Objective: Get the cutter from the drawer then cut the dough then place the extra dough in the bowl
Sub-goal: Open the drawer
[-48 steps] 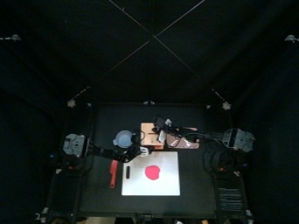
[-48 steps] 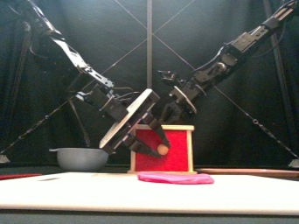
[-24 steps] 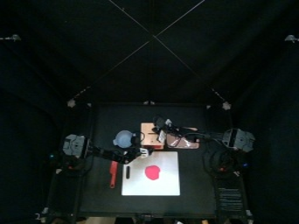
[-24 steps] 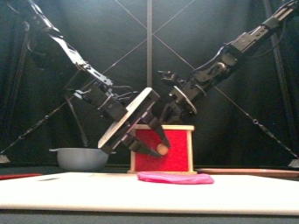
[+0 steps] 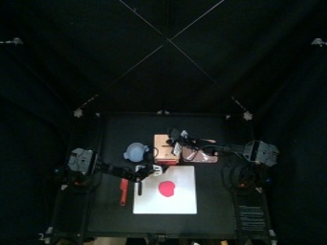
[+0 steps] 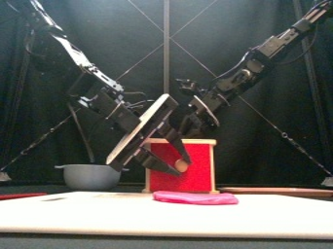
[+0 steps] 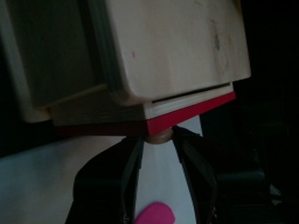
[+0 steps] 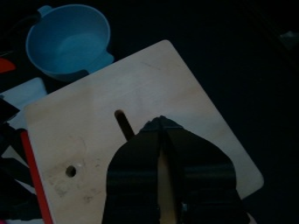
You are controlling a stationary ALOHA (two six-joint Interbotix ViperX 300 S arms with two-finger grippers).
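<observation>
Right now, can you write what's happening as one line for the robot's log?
left hand: shut on drawer knob | right hand: shut, tips on wooden box top | dough: whole, on white board | bowl: empty

The cutting board (image 6: pixel 78 206) is showing plain white, with no pattern on it. The dough (image 6: pixel 196 197) is showing pink from the front and a redder pink from above. The box (image 7: pixel 163 44) is showing pale, bare wood, its drawer front (image 6: pixel 198 173) is showing solid red, and the knob (image 7: pixel 162 133) is showing pale wood. The bowl (image 6: pixel 89 176) is showing plain blue-grey. The bench (image 5: pixel 211 215) is showing flat black all over.
</observation>
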